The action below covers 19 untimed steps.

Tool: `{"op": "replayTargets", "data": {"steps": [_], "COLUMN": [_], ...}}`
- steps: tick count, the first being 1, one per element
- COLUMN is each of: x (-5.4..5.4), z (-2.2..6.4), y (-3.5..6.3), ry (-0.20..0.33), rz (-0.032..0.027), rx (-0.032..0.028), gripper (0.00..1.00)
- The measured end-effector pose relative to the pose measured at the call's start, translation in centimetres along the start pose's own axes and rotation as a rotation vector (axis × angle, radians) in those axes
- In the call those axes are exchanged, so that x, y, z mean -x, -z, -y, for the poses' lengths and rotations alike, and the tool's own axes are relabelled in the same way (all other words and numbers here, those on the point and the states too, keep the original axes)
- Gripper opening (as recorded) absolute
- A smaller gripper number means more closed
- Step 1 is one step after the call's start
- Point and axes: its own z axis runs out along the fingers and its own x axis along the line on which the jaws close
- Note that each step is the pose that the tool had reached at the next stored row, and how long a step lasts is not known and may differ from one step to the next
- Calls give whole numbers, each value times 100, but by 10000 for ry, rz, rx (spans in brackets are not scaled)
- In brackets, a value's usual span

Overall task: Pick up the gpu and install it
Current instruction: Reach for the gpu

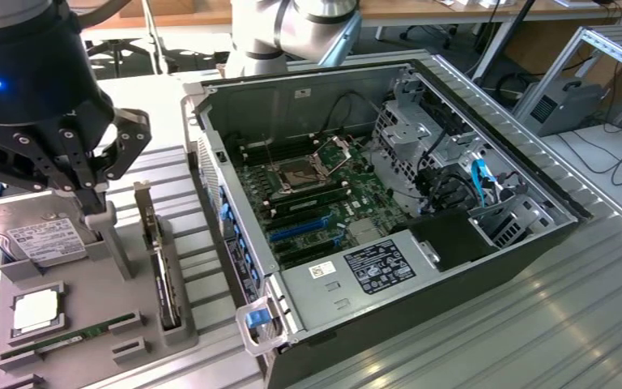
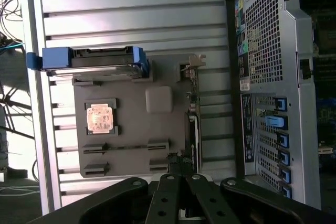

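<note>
A wooden desk (image 1: 419,11) is running along the top edge; an aluminium frame (image 1: 614,36) is standing upper right, cables (image 1: 605,154) trailing beneath

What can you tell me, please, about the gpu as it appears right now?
The gpu is a long, thin, dark circuit card with a silver metal bracket at one end. It stands upright on its long edge in a slot of the grey parts holder, on the side nearest the open computer case. Only the holder appears to touch it. The shut tool hangs above the holder, apart from the card.
</note>
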Motion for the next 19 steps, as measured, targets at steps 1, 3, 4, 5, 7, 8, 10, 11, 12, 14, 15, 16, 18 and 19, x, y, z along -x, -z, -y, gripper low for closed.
{"op": "replayTargets", "data": {"steps": [1,3,4,5,7,8,10,11,12,14,15,16,18,19], "x": [0,2,2,3,4,5,6,7,8,9,10,11,13,14], "z": [6,23,31,39,56,64,83,92,101,123,133,145,169,181], "y": [0,1,1,1,1,2,2,2,3,3,4,4,4,5], "ry": [0,0,0,0,0,0,0,0,-1,0,-1,-1,0,0], "rz": [0,0,0,1,0,0,1,1,1,1,0,1,1,1], "rx": [0,-3,-2,-3,-4,-4,-5,-5,-6,-7,-8,-8,-9,-10], "gripper": [11,11,11,11,11,11,11,11,11,11,11,11,11,11]}}
